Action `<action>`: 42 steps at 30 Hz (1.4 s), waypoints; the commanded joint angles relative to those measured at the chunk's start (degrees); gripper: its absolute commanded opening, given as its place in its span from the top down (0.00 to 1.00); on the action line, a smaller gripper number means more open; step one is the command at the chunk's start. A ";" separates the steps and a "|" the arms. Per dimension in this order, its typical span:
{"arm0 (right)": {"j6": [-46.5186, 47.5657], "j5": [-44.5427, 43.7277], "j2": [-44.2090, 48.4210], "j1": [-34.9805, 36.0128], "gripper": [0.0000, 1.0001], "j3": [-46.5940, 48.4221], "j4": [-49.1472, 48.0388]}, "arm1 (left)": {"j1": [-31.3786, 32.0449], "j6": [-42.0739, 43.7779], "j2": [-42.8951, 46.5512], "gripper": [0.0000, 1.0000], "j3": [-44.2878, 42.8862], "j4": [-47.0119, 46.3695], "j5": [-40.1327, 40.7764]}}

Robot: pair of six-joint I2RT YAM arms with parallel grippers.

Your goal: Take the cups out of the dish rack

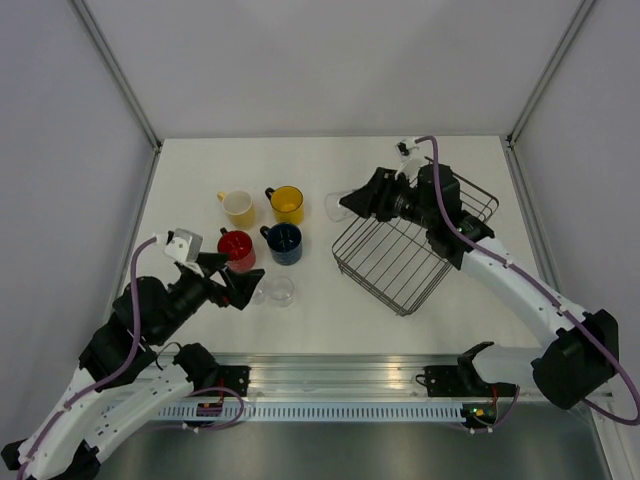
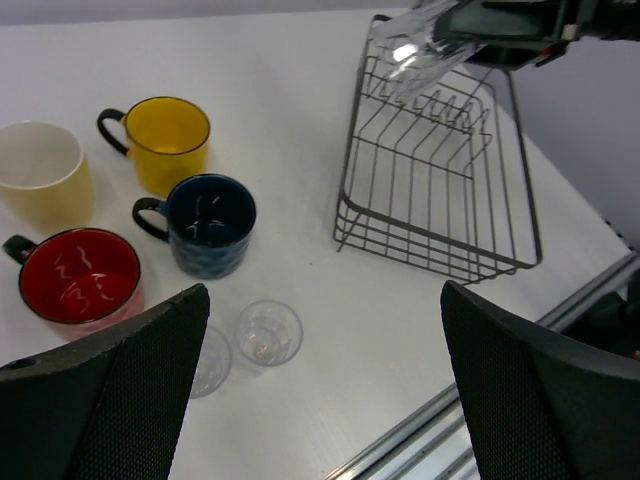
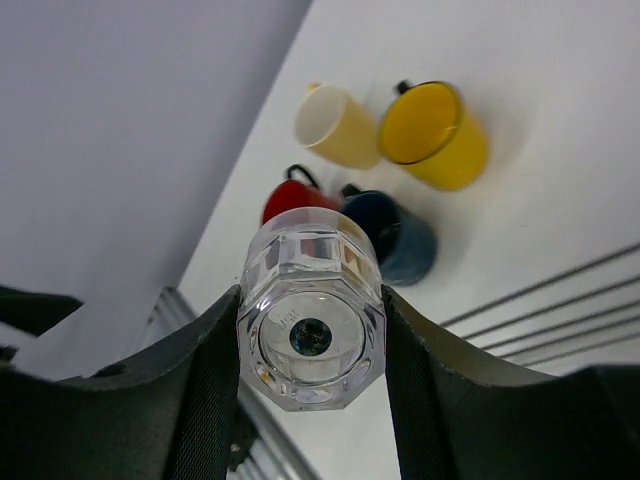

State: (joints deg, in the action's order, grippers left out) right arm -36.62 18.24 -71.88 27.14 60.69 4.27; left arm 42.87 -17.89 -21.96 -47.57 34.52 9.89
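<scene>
The dark wire dish rack stands at the right with nothing showing inside it. My right gripper is shut on a clear glass tumbler, held in the air at the rack's left end. Left of the rack four mugs stand upright on the table: pale yellow, bright yellow, red and dark blue. Two more clear tumblers stand in front of them. My left gripper hovers open high above the table, empty.
The table's near edge with its metal rail runs just below the tumblers. White enclosure walls close in the left, back and right sides. Bare table lies between the mugs and the rack.
</scene>
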 commanded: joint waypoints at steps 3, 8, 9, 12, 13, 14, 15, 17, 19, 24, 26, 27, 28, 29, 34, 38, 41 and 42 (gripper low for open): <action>-10.04 6.19 -0.89 9.68 1.00 -1.71 -19.81 | 0.19 0.32 5.51 0.00 2.04 -9.98 -11.45; -15.49 7.86 -3.00 17.93 1.00 -3.38 -32.37 | 0.19 -3.72 9.56 0.00 6.34 -17.98 -19.89; -16.63 8.30 -3.88 19.00 1.00 -3.56 -34.22 | 0.19 -4.51 10.78 0.00 7.05 -19.65 -20.87; -16.99 9.45 -4.94 22.25 1.00 -3.47 -38.72 | 0.19 -6.54 12.63 0.00 9.60 -25.72 -24.11; -17.08 9.53 -5.11 23.39 1.00 -3.12 -39.42 | 0.19 -7.15 12.99 0.01 10.47 -28.00 -24.56; -17.25 9.71 -5.20 23.92 0.99 -3.03 -39.78 | 0.19 -7.42 13.08 0.02 10.83 -28.98 -25.87; -17.43 9.88 -5.38 24.36 0.99 -2.86 -40.13 | 0.19 -7.68 13.08 0.02 11.01 -29.77 -26.41; -17.34 10.58 -5.64 25.95 1.00 -2.15 -40.57 | 0.19 -8.21 12.64 0.08 11.27 -31.62 -28.42; -17.26 10.94 -6.08 26.83 1.00 -1.36 -40.57 | 0.19 -8.48 11.85 0.14 11.27 -32.67 -29.83; -16.64 10.76 -6.17 28.59 1.00 -1.10 -40.57 | 0.19 -9.09 11.23 0.59 11.80 -37.77 -35.03; -16.03 10.77 -5.82 28.94 1.00 -1.18 -40.22 | 0.19 -8.92 11.32 0.78 11.80 -38.04 -34.77; -15.94 10.85 -5.73 29.03 0.99 -1.18 -40.22 | 0.19 -8.83 11.41 0.80 11.80 -38.04 -34.59; -15.85 10.94 -5.64 29.37 1.00 -1.36 -40.13 | 0.19 -8.57 11.50 0.82 11.89 -38.04 -34.24; -15.50 11.03 -5.47 29.55 1.00 -1.45 -40.05 | 0.19 -8.48 11.32 0.86 11.98 -37.86 -33.28; -13.74 11.12 -5.03 31.48 1.00 -1.62 -38.73 | 0.19 -7.69 11.06 0.95 12.33 -36.81 -30.37; -11.90 10.59 -3.89 32.19 0.97 -2.06 -37.15 | 0.19 -7.16 11.32 0.98 12.59 -36.46 -28.00; -8.91 8.31 -1.70 32.28 0.57 -3.46 -34.69 | 0.19 -5.76 11.23 0.98 12.33 -35.32 -28.08; -8.12 5.35 -0.90 32.19 0.43 -4.51 -33.90 | 0.19 -5.40 11.06 0.98 12.24 -35.05 -28.34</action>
State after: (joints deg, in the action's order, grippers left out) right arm -49.50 26.94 -75.31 57.87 57.76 -32.97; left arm 42.83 -25.41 -10.17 -35.24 1.65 -18.59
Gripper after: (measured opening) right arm 0.574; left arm 0.088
